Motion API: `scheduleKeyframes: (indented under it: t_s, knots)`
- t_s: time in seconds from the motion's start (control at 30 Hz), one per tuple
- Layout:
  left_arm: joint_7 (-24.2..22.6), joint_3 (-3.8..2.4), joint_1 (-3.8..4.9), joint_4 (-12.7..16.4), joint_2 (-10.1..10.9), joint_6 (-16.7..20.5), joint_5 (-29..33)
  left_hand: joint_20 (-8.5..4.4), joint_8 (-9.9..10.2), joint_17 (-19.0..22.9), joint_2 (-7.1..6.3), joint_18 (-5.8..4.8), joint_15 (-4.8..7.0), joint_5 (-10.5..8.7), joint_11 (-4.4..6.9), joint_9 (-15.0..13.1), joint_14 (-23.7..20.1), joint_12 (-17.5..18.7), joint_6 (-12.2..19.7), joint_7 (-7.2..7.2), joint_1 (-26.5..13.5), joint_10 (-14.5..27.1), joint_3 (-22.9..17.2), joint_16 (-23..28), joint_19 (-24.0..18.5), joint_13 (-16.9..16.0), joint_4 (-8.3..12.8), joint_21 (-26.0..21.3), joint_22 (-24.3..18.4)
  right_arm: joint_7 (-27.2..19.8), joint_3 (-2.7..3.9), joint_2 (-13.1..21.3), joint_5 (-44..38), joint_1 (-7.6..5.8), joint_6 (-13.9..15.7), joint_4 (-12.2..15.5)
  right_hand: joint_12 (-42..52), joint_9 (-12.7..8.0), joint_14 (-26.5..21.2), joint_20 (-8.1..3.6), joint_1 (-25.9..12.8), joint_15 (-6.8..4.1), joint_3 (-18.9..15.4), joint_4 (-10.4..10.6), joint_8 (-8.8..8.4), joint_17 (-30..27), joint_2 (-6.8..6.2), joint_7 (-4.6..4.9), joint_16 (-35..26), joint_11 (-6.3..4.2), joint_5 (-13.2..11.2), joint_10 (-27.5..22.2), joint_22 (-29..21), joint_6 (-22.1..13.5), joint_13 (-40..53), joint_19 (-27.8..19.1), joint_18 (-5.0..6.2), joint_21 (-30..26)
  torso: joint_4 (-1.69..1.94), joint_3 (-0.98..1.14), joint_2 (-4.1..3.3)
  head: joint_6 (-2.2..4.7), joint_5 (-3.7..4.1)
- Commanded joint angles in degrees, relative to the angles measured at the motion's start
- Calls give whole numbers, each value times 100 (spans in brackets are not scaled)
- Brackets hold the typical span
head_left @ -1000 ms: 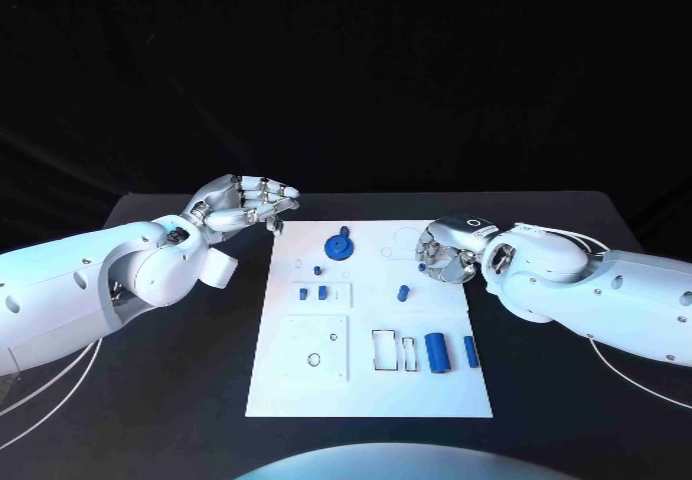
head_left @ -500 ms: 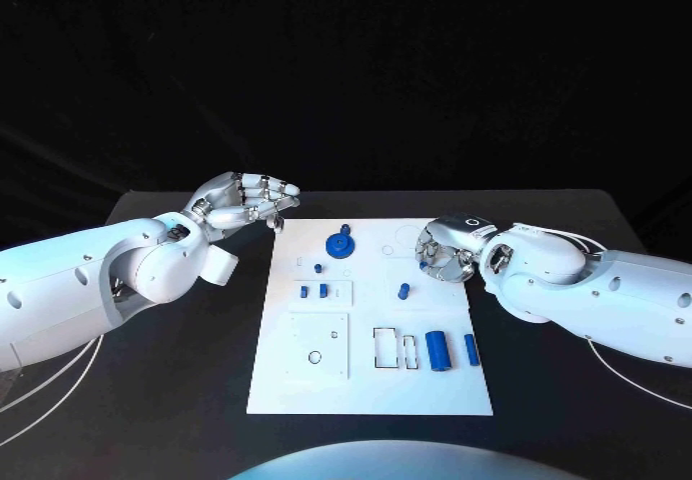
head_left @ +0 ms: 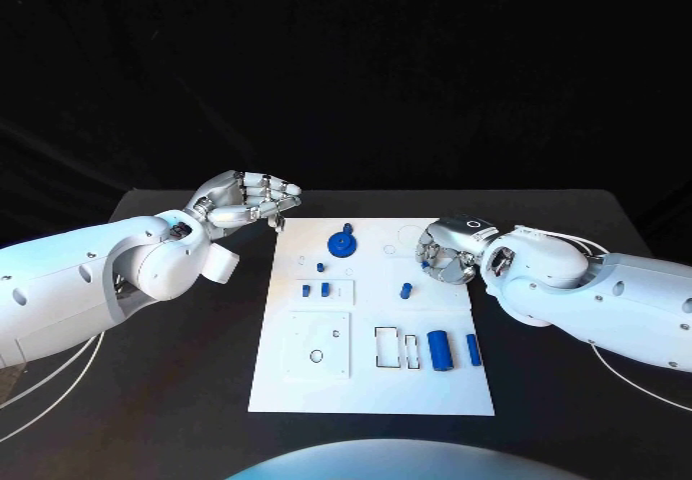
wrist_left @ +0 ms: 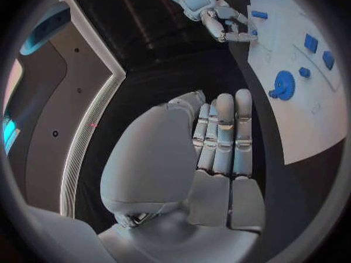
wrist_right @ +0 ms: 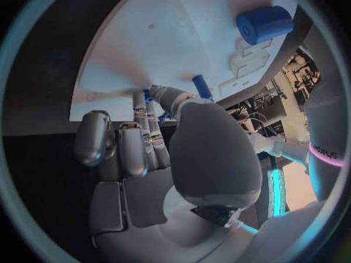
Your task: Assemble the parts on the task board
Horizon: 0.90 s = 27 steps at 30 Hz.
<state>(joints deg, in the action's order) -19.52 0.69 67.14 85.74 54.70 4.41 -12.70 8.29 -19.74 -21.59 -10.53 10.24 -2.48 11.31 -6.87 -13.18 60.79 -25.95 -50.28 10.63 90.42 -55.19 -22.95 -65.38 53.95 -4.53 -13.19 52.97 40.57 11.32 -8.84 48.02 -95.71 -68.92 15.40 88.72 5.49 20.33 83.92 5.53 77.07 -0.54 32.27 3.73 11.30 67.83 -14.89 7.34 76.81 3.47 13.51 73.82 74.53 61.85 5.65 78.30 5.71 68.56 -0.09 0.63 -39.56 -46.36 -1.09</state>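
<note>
A white task board (head_left: 368,385) lies flat at the centre of a black table (head_left: 159,390). Small blue parts rest on it: a round wheel-like part (head_left: 343,243) near the top, a short cylinder (head_left: 438,350) with a slim bar (head_left: 472,349) beside it at lower right, and a small peg (head_left: 405,292) mid-board. They look like hard, smooth plastic, probably light and stiff, and likely best pinched across their sides. The left hand (head_left: 248,203), at upper left just off the board's corner, has its fingers only slightly bent, holding nothing. The right hand (head_left: 446,252), at the board's right edge, is curled; whether it holds something cannot be told.
</note>
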Motion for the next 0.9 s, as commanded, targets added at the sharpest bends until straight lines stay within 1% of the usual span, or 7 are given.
scheduleKeyframes:
  t_s: [0.03, 0.37, 0.43, 0.53, 0.63, 0.77, 0.9]
  knots:
    - [-9, -5, 3, 3, -5, 25, -83, -14, -18, -9, -48, 33, -16, -8, -13, -7, -44, -32, 28, 19, 23, 8, -36, -7, -9, -4, -9, -5, 7, 34, -40, -21, -124, 53, -202, 9, 23, 17, 268, -35, 8, -45, 43, -1, 45, 6, 53, 6, 24, -12, -15, 50, 13, 45, 26, 23, -80, 20, 0, -3, -3, 1, 2]
    - [34, -5, 4, 6, -10, 0, -95, -12, -12, -8, -57, 30, -21, -10, -21, -5, -50, -26, 41, 26, 0, 23, -63, -6, -13, -1, 2, 0, 12, 205, -41, -154, -222, 101, -441, -100, 17, 51, 262, -47, 50, -54, 109, -35, 67, -3, 100, -3, 42, -21, -10, 64, 27, 62, 46, 12, -78, 23, 3, -2, 0, -17, 7]
    - [45, -5, 4, 7, -10, -7, -101, -12, -11, -8, -59, 30, -22, -11, -22, -5, -52, -25, 44, 27, -4, 26, -69, -6, -14, -1, 5, 1, 13, 251, -41, -173, -245, 118, -466, -109, 21, 84, 257, -56, 82, -64, 159, -69, 94, -8, 141, -12, 56, -31, -11, 91, 47, 93, 65, 8, -79, 36, 4, -2, -1, -24, 10]
    - [75, -5, 4, 13, -7, -46, -146, -9, -6, -8, -69, 28, -27, -11, -27, -4, -57, -20, 57, 33, -20, 40, -92, -6, -21, 2, 18, 3, 18, 303, -41, -186, -303, 135, -490, -114, 39, 153, 273, -74, 93, -87, 230, -101, 161, 74, 232, -46, 136, -62, -13, 160, 214, 168, 104, 114, -124, 251, 3, -2, 1, -32, 14]
    - [103, -5, 4, 22, -1, -80, -199, -5, -4, -30, -77, 30, -29, -14, -29, -6, -10, -31, 70, 37, -55, 37, -149, -60, -4, -2, 57, 34, 38, 332, -42, -186, -344, 143, -483, -110, 58, 230, 276, -95, 78, -114, 244, -137, 238, 84, 254, -82, 170, -100, -18, 243, 277, 241, 148, 141, -135, 321, 0, -6, -3, -34, 25]
    - [123, -5, 4, 25, 3, -104, -230, -5, -3, -34, -83, 30, -29, -13, -30, -6, -7, -32, 72, 37, -61, 40, -160, -68, -3, -2, 67, 39, 42, 364, -42, -178, -379, 148, -429, -91, 56, 293, 272, -113, 92, -131, 273, -184, 288, 79, 292, -95, 185, -117, -14, 291, 299, 264, 183, 140, -136, 336, -4, -3, -5, -36, 19]
    - [136, -5, 4, 30, 9, -126, -247, -3, -2, -34, -96, 29, -33, -11, -35, -6, -25, -25, 79, 39, -78, 60, -184, -66, -11, 1, 84, 44, 48, 388, -42, -156, -427, 151, -248, -53, 38, 378, 269, -130, 115, -142, 368, -259, 332, 82, 358, -89, 211, -123, 0, 337, 355, 232, 227, 159, -147, 394, -3, 4, -6, -40, 24]
